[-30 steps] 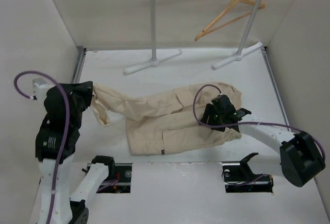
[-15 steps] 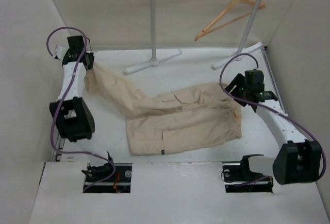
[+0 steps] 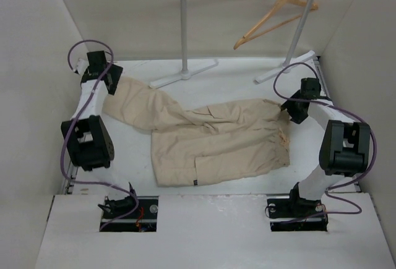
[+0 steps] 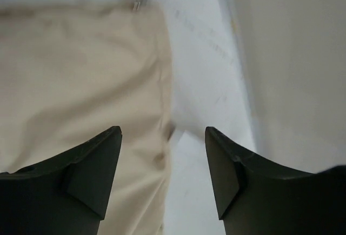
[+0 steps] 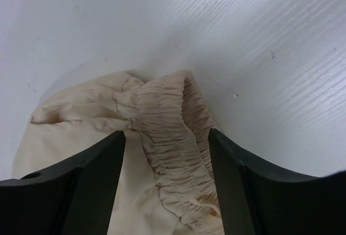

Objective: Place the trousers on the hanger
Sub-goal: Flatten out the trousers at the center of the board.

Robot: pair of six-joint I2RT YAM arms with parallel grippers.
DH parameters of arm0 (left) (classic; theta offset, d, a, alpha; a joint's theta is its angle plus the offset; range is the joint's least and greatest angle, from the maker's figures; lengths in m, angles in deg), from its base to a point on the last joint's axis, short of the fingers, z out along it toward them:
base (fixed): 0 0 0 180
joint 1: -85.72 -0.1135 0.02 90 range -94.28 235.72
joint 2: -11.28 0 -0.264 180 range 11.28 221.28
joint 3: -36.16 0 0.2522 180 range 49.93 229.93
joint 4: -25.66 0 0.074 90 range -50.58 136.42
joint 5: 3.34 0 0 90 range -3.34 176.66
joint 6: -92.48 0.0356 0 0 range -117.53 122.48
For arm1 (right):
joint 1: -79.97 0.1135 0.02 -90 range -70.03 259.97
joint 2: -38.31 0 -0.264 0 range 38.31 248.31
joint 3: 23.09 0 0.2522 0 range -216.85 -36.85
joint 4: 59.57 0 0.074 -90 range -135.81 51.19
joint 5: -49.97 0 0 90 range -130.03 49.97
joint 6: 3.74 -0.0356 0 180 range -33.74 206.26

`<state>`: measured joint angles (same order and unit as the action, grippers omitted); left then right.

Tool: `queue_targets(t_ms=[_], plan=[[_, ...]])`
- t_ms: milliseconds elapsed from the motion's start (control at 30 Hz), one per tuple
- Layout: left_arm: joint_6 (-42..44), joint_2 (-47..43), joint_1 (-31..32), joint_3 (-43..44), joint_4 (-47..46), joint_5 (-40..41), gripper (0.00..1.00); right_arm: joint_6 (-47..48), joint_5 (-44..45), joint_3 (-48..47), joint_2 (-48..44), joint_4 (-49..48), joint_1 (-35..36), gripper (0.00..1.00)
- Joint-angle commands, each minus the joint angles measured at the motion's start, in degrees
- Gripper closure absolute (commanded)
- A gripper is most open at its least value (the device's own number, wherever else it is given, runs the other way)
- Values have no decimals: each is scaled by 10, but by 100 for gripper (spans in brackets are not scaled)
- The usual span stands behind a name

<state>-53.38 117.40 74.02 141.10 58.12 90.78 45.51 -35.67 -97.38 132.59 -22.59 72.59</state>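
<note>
Right arm now reaches farther out; right jaws stand open astride the waistband of the trousers; left jaws gape empty above one leg.

Spread flat on the bench: khaki trousers, gathered waistband right, one leg stretched left. Hung tilted on the rack: tan wooden hanger.

The trousers lie across the table, the hanger on the rack behind
</note>
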Motion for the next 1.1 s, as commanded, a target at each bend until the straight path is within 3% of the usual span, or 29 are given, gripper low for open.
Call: queue_targets(t_ms=[0,133,200,300,467,633,733,833,933,1067], plan=[[22,-164,60,-159,-28,3,40,-2,-12,-6,17,-39,-3,40],[22,-293,127,-360,-17,18,47,-13,-28,-27,41,-58,-21,78],[28,-355,152,-431,15,20,50,-25,-33,-47,46,-63,-34,89],[29,-439,196,-506,69,26,51,-69,-26,-74,42,-80,-58,95],[22,-490,269,-578,103,24,44,-132,-10,-98,53,-120,-83,92],[13,-451,341,-589,28,-34,41,-149,-26,-93,44,-119,-86,44],[7,-433,364,-580,-3,-19,43,-129,-2,-30,-41,-119,-54,33],[-9,-446,338,-585,-37,19,47,-108,25,50,-136,-114,5,33],[-9,-408,315,-576,-50,-28,48,-102,31,136,-216,-103,77,37],[-7,-335,334,-582,-82,-73,46,-82,22,226,-302,-50,212,66]])
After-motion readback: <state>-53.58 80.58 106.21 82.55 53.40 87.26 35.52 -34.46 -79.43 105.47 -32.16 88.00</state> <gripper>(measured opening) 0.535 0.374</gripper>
